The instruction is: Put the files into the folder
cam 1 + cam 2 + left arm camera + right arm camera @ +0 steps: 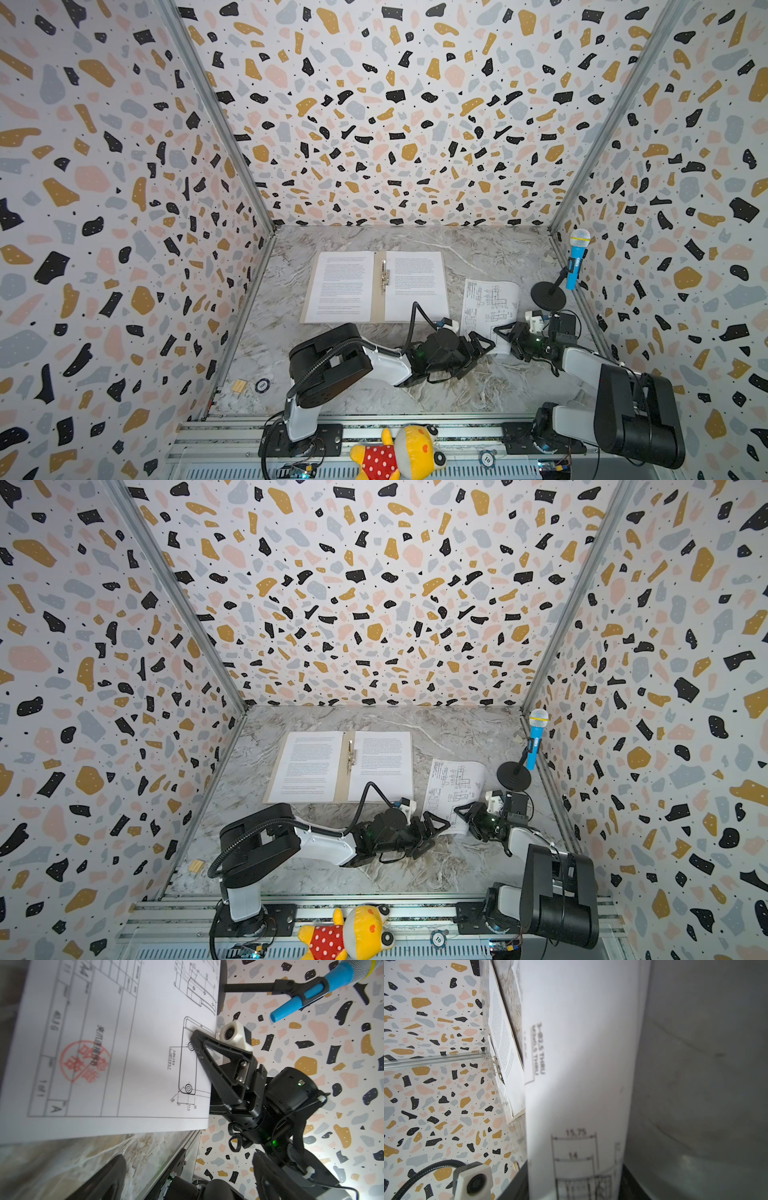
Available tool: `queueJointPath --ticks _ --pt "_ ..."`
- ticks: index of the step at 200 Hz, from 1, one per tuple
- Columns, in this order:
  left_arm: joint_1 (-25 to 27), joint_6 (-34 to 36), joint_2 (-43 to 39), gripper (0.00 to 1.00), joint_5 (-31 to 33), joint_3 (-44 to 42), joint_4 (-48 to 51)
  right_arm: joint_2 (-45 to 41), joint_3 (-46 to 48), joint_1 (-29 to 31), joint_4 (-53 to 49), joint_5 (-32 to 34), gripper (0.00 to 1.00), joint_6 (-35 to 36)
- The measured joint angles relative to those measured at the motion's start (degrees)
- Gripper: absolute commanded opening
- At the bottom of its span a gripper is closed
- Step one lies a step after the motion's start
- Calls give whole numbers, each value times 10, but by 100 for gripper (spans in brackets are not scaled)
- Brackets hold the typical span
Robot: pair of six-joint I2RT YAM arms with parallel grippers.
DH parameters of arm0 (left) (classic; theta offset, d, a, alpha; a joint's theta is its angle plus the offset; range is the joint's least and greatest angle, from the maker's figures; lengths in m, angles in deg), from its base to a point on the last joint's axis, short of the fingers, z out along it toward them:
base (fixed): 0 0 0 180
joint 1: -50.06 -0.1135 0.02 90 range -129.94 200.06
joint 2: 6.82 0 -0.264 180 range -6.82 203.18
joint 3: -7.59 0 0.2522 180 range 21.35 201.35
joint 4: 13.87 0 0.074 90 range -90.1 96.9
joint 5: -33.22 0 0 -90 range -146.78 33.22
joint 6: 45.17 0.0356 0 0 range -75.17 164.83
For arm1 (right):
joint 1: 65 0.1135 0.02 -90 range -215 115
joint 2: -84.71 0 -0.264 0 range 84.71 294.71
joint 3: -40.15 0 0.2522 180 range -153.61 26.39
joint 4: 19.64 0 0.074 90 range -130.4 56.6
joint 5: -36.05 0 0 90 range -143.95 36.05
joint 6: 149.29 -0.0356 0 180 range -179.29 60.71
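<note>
One sheet (490,299) is curling right of the folder (377,308).
Right gripper (503,336) is pinching its edge; left gripper (484,347) is hovering open alongside; microphone stand (547,296) beyond.

Terrazzo-patterned walls (395,104), marble tabletop (478,249)

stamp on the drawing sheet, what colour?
Red: a round seal printed on the drawing sheet. Clearest in the left wrist view.

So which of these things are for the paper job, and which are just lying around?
For the job: folder, two text sheets lying in it, drawing sheet held by the right pincer.
Just lying about: blue microphone, yellow plush toy, wooden block, two round chips.
</note>
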Motion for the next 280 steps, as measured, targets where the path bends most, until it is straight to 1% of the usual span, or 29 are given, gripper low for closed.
queueJointPath --ticks 23,49,107,219,280 --pt "0 -25 24 90 9 0 -41 -14 2 0 3 8 52 -10" --pt "4 -47 47 90 16 0 -62 -23 3 0 9 12 52 -19" --pt "17 -84 52 86 44 -4 -113 -23 3 7 11 12 52 -22" --pt "17 -132 99 76 93 -12 -177 -24 2 16 -8 15 53 7" --pt "17 -146 99 65 120 -19 -181 -41 2 20 -10 24 53 10"
